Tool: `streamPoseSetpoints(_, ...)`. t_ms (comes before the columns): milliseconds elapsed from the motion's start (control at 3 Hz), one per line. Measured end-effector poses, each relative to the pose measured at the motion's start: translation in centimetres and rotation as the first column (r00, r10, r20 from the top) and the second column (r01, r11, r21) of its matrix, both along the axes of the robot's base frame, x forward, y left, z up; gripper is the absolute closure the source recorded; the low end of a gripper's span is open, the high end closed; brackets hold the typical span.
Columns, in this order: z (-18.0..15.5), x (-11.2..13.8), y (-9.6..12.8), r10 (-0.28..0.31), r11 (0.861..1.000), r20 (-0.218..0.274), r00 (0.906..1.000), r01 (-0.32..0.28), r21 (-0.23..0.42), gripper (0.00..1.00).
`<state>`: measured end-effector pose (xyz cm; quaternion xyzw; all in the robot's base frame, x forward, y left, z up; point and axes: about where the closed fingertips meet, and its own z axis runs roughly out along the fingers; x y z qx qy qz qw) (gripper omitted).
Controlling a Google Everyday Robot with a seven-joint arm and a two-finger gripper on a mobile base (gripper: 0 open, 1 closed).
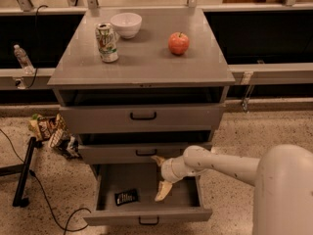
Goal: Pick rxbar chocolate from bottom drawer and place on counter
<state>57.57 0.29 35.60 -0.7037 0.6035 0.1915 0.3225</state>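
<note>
Grey and slightly glossy, the flat rectangular counter [146, 65] fills the upper middle of my camera view. On it stand a green and white drinks can [107, 43], a white round bowl [126, 24] just behind the can, and a red apple [179, 43] well apart towards the right of the view.

Below the counter, the lowest and deepest grey metal drawer, the bottom drawer [146, 215], is pulled out wide. The rxbar chocolate [126, 197], a small flat black wrapper with white lettering, lies on the drawer floor near the front, left of centre as I see it.

My robot's white arm [230, 163] reaches in from the right. Its two-finger gripper [161, 176] hangs over the right half of the open drawer. The pale fingers [163, 191] are spread apart and hold nothing. The bar sits near the gripper but clear of it.

Colourful crumpled snack bags [51, 131] lie on the speckled floor [44, 199] beside the drawers.
</note>
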Motion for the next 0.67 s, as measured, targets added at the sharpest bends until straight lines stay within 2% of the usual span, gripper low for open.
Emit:
streamPoseSetpoints(333,-2.8,0.3,1.4,0.029,0.999,0.0,0.9996,-0.029,-0.034,0.0)
streamPoseSetpoints(667,-9.6,-0.1,4.8,0.057,0.996,-0.007,0.9983,-0.058,-0.072,0.0)
